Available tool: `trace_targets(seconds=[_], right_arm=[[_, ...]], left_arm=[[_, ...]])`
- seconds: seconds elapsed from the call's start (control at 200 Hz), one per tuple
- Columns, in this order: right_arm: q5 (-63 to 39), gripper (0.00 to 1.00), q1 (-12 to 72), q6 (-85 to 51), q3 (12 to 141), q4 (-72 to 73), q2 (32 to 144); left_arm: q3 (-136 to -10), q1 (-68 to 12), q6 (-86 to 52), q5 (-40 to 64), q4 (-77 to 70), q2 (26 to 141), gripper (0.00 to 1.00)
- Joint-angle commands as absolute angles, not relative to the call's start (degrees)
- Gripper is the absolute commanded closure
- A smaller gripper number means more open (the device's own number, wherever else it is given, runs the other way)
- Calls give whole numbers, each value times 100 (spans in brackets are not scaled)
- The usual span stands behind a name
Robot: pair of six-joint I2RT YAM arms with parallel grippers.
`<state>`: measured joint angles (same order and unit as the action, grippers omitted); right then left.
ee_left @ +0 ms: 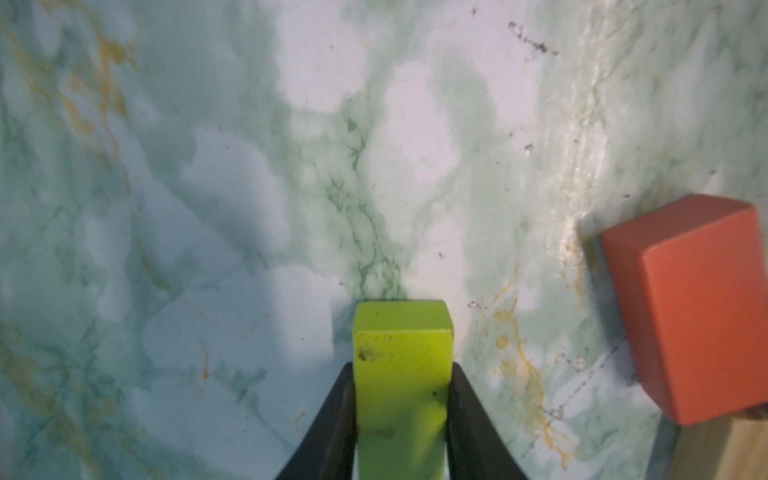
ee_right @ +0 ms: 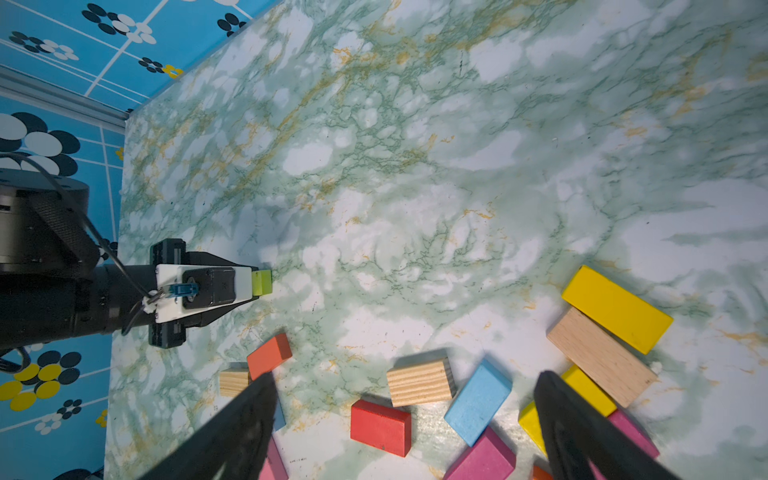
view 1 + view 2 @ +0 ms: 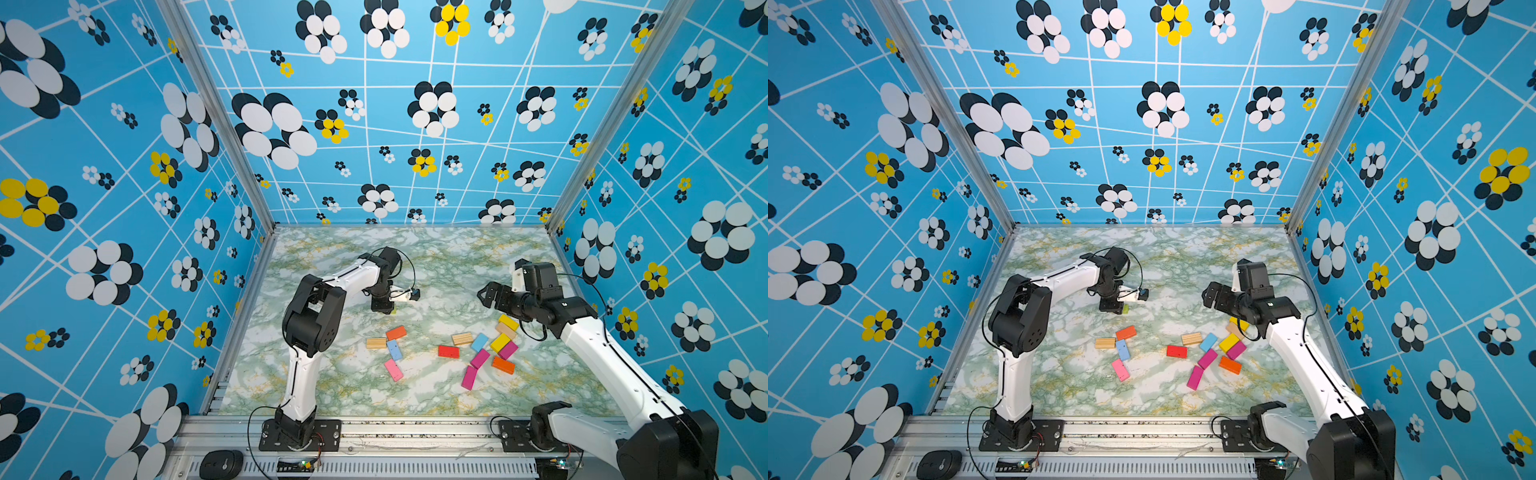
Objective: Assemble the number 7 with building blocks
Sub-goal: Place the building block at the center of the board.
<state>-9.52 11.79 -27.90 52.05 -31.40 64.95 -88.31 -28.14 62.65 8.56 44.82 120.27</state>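
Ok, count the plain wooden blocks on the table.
3: left wooden block beside the orange block; middle wooden block near the red block; right wooden block against the far yellow block. The right arm may hide more.

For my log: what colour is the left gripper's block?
Lime green block; left wrist view shows it best.

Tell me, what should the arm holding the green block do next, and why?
Probably set it down and let go: the left gripper is shut on the green block over bare table, apart from the loose blocks, and no part of the 7 is laid yet.
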Motion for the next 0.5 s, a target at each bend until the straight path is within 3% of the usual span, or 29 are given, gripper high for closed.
trace_targets(seconds=[0.0, 0.11, 0.21, 0.495], right_arm=[[-870, 2, 1222, -2766, 5116, -3271, 6377], [-879, 2, 1222, -2768, 5100, -3283, 6330], [-879, 2, 1224, -2751, 5079, -3265, 6329], [-932, 1, 1227, -2788, 5043, -3151, 6399]], left_arm=[[-8878, -2865, 6329, 1011, 4564, 12219, 71], [-8767, -2865, 6298, 1023, 4412, 12118, 65], [-8572, -2857, 6323, 1009, 4180, 11962, 51], [-8434, -2787, 6130, 1137, 3995, 11772, 40]])
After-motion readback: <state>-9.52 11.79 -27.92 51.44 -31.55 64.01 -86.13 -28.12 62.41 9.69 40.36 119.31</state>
